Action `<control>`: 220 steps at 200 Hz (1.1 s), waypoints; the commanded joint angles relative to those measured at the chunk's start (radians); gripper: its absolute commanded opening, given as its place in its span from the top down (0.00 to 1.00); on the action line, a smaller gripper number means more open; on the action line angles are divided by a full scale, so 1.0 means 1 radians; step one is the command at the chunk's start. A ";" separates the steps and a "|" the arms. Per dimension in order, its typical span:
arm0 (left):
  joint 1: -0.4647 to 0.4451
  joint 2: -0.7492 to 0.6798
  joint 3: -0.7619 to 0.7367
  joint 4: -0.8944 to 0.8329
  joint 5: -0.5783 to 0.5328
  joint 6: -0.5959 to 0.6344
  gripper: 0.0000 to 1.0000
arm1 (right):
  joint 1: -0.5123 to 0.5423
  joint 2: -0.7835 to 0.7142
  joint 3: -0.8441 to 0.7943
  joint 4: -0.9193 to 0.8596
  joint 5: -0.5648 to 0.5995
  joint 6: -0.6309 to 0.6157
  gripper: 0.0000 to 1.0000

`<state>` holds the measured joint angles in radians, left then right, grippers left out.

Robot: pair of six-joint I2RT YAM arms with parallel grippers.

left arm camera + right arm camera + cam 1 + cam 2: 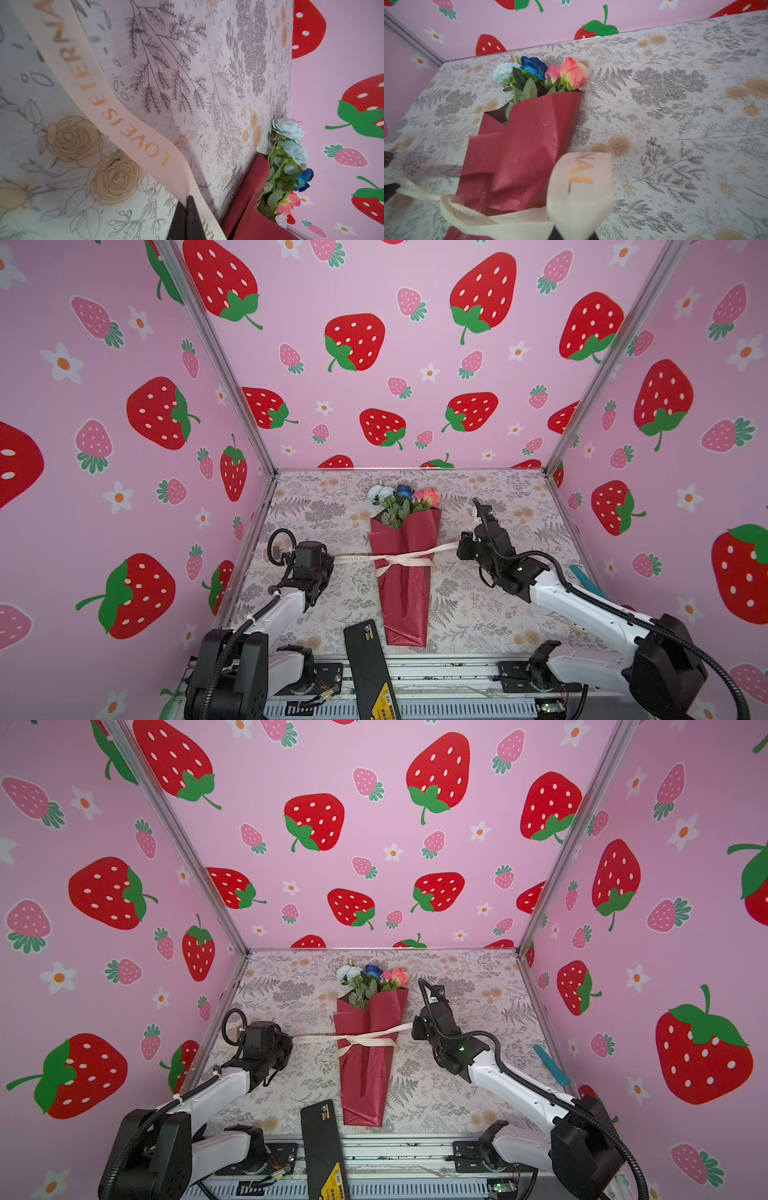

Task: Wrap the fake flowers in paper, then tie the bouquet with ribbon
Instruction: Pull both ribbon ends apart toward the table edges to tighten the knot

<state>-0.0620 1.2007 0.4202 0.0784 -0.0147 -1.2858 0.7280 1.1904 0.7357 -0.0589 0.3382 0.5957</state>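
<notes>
Left wrist view shows the left gripper [187,202] clenched on one end of the cream ribbon [116,116], whose gold capitals read "LOVE IS ETERNA", the last letters running out of view. In the right wrist view the right gripper [556,233] pinches the ribbon's other end, which curls up in front of the lens and shows only "NAL". Both top views place the bouquet of fake flowers [405,572] flat in the middle of the floral-printed table [478,614], between the two grippers, with its pale blue, dark blue and pink-coral blooms toward the back wall and the tapered end of its dark red wrapping paper [405,614] toward the front edge. The ribbon circles the waist of the wrap, crosses in a knot [390,560] on top, and runs out taut to a gripper on each side, so the step in hand looks like cinching that knot. The next move probably calls for an even outward pull from both arms, so the knot seats without dragging or twisting the light bouquet, then a second crossing or a bow. A black device [370,664] at the front edge carries a yellow label, its print too small to read.
</notes>
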 commanded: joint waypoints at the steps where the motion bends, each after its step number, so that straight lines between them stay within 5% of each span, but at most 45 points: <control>1: 0.034 0.030 0.014 -0.031 0.031 0.045 1.00 | -0.027 -0.017 -0.022 -0.115 0.075 0.039 1.00; 94: 0.045 0.114 0.112 0.033 0.197 0.127 1.00 | -0.073 -0.046 -0.036 -0.204 0.106 0.045 1.00; 220: 0.085 0.192 0.164 -0.011 0.188 0.137 1.00 | -0.243 -0.085 -0.162 -0.301 0.088 0.072 1.00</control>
<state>-0.0021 1.3685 0.5579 0.0834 0.1738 -1.1316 0.5240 1.1107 0.5968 -0.3382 0.4274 0.6605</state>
